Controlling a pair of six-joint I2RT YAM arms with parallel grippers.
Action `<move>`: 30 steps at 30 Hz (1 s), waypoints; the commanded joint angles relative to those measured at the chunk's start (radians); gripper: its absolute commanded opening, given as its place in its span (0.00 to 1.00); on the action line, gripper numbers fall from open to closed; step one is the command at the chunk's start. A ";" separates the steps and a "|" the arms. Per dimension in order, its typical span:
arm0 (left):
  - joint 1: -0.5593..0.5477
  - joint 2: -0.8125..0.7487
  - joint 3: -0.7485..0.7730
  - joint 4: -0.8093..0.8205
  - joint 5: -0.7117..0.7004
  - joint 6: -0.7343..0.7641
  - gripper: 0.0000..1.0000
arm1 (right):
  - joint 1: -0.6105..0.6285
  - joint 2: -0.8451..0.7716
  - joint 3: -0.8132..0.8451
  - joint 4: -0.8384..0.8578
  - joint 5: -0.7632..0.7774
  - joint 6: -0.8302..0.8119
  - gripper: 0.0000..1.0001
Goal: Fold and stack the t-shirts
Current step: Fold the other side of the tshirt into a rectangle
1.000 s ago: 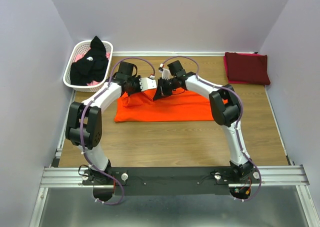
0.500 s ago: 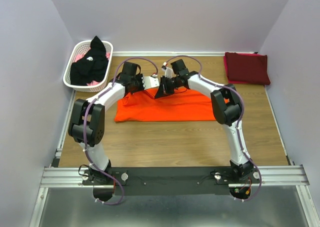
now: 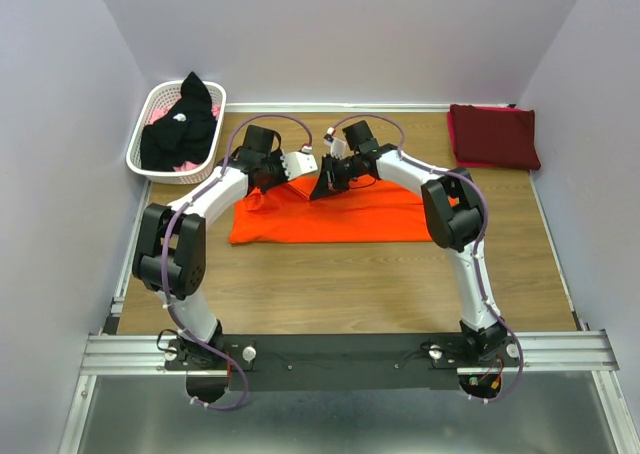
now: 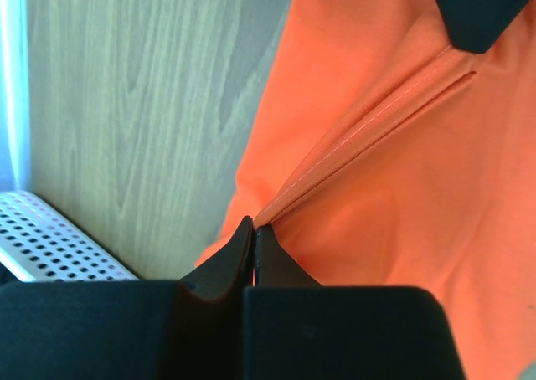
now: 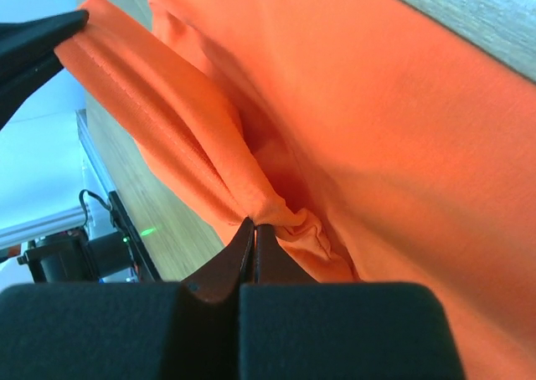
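- Two arms reached from the near rail across the bare table (image 3: 330, 284) to the orange shirt (image 3: 340, 224), which lay mid-table as a wide, flat band.
- The left gripper (image 4: 254, 229) was pinched tight on a seamed edge of that shirt. The right gripper (image 5: 254, 228) was clamped on a bunched fold of it (the two tips sat close together near the shirt's far edge).
- Over the last second both grippers had stayed nearly in place, holding the pinched cloth. I judged that a fold was under way, not finished.
- Farther back, the black shirt (image 3: 180, 129) lay heaped in the basket (image 3: 160, 171) at far left, not yet folded. The maroon shirt (image 3: 493, 134) sat folded in the far right corner, probably the start of the stack.
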 commanded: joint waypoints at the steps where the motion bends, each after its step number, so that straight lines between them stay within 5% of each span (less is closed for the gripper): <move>1: 0.010 -0.052 -0.018 -0.048 -0.053 -0.066 0.00 | -0.013 0.007 -0.028 -0.051 -0.011 -0.002 0.00; 17: 0.010 0.053 0.069 -0.091 -0.015 -0.112 0.00 | -0.016 0.006 -0.033 -0.051 -0.003 0.004 0.00; 21: 0.010 0.058 0.085 -0.097 -0.031 -0.112 0.00 | -0.025 0.009 -0.034 -0.050 -0.012 0.027 0.21; 30: 0.009 0.135 0.177 -0.076 -0.059 -0.042 0.03 | -0.053 -0.052 -0.091 -0.039 -0.015 0.038 0.35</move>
